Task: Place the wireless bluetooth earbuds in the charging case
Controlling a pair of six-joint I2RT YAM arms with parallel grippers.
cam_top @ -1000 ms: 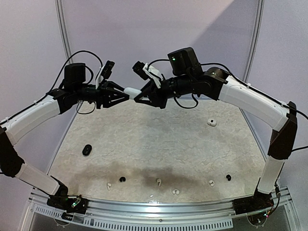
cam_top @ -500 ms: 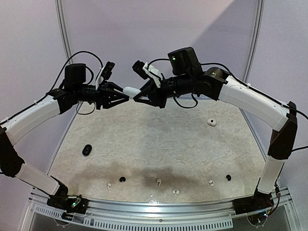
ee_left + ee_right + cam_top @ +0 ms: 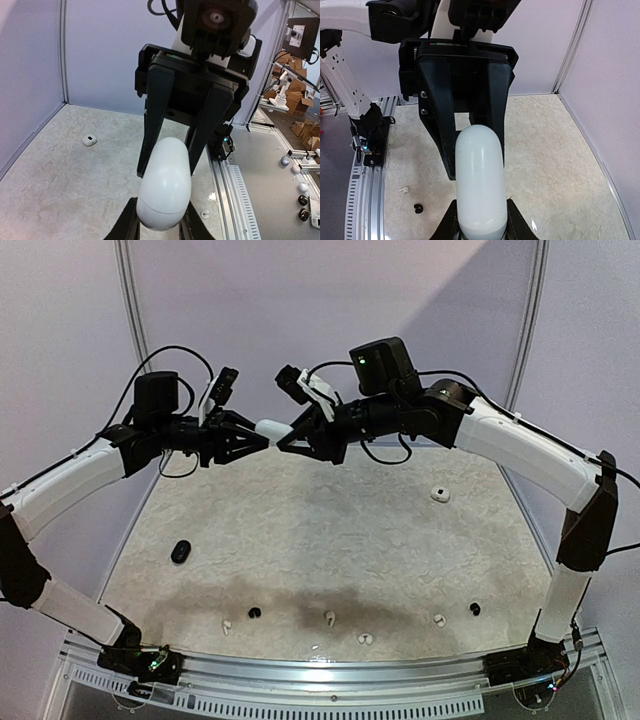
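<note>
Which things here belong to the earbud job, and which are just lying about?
In the job:
- white charging case, clamped mid-air between left gripper and right gripper
- four white earbuds and two black earbuds on the table

Lying about for now:
- black case, untouched
- small white case, untouched
- cardboard boxes off the table

The left hand (image 3: 263,440) now squeezes tighter on the white case (image 3: 272,427), which sits a little closer to it than before.
</note>
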